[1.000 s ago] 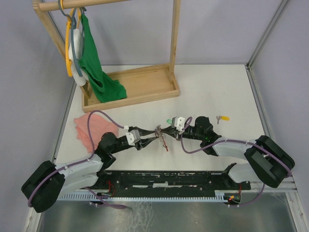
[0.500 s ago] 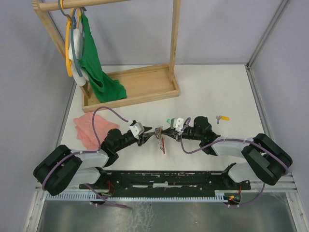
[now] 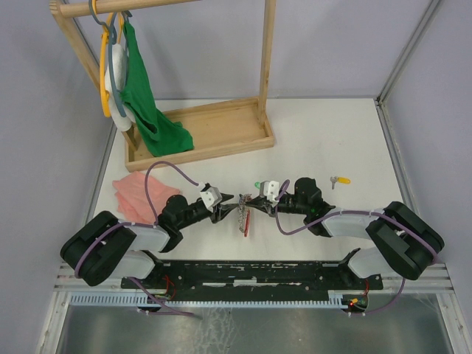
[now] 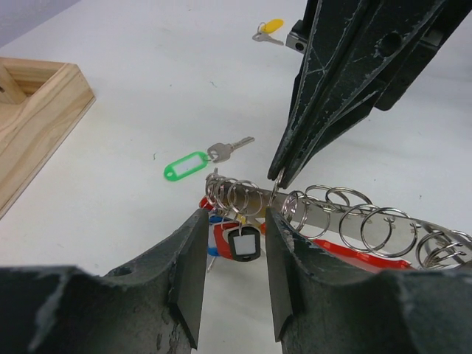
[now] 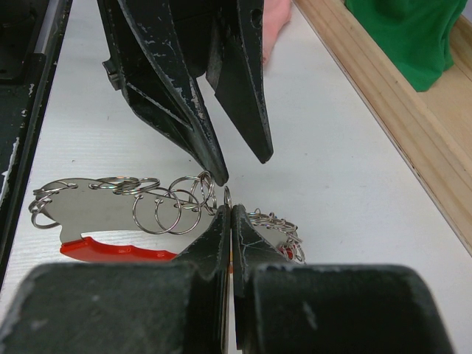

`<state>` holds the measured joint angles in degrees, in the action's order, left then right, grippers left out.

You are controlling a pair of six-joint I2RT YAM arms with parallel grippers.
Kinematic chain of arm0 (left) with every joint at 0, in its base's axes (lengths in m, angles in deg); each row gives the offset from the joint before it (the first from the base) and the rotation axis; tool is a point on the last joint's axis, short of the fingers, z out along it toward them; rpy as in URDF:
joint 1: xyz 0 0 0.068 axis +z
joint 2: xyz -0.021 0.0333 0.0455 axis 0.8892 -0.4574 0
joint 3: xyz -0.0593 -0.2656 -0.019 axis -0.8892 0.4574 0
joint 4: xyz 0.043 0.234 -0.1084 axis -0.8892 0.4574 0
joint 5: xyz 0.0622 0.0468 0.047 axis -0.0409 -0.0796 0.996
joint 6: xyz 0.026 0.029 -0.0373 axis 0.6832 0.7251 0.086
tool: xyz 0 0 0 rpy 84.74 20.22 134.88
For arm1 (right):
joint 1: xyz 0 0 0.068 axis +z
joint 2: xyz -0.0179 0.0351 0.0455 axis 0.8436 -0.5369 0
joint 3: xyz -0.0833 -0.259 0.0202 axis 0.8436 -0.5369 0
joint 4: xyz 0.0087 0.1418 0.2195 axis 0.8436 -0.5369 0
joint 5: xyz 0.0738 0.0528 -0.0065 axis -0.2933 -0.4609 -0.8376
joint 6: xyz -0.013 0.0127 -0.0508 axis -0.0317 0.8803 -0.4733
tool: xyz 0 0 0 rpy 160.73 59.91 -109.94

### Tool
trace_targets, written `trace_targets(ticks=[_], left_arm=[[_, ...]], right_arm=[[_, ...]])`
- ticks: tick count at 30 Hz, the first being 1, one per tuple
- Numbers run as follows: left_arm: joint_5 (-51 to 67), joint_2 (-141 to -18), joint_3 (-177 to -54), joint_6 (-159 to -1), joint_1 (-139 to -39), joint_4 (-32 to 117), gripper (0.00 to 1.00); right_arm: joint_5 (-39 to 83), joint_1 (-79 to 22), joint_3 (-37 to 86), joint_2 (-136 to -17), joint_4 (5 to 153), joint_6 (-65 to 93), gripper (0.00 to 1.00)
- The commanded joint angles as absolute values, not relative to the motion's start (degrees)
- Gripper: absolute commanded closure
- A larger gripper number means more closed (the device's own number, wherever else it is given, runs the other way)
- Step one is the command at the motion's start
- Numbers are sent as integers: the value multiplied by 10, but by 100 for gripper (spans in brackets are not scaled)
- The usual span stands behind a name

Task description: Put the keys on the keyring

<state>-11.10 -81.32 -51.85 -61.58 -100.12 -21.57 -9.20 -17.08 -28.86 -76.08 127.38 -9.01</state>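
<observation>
The keyring point(image 3: 243, 215), a metal strip with several split rings point(image 4: 332, 214) and a red piece, hangs between my two grippers. My right gripper point(image 5: 227, 210) is shut on one of its rings, and its tips show from the left wrist view point(image 4: 280, 173). Facing it, my left gripper point(image 4: 236, 217) stands open, its jaws on either side of the black, red and blue tags without touching them. The green-tagged key point(image 4: 186, 164) lies on the table just beyond point(image 3: 257, 184). The yellow-tagged key point(image 3: 341, 180) lies farther right point(image 4: 269, 28).
A wooden rack point(image 3: 214, 122) with a tray base stands at the back left, with a green cloth point(image 3: 147, 103) and hangers on it. A pink cloth point(image 3: 136, 193) lies left of my left arm. The table's right edge meets a metal post.
My left arm has folded in and its gripper has turned and moved down, its jaws a little wider. The keyring's red piece now hangs lower. The right arm barely moved.
</observation>
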Motion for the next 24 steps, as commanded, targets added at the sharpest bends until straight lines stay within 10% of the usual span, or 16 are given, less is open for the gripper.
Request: trace_targets(ticks=[1, 24], left_arm=[[-158, -825, -543, -620, -1000, -269, 57], [-207, -843, -564, -616, -1000, -262, 71]], right_arm=[[-113, -173, -276, -757, 1304, -90, 99], [-132, -172, -272, -752, 1309, -74, 99]])
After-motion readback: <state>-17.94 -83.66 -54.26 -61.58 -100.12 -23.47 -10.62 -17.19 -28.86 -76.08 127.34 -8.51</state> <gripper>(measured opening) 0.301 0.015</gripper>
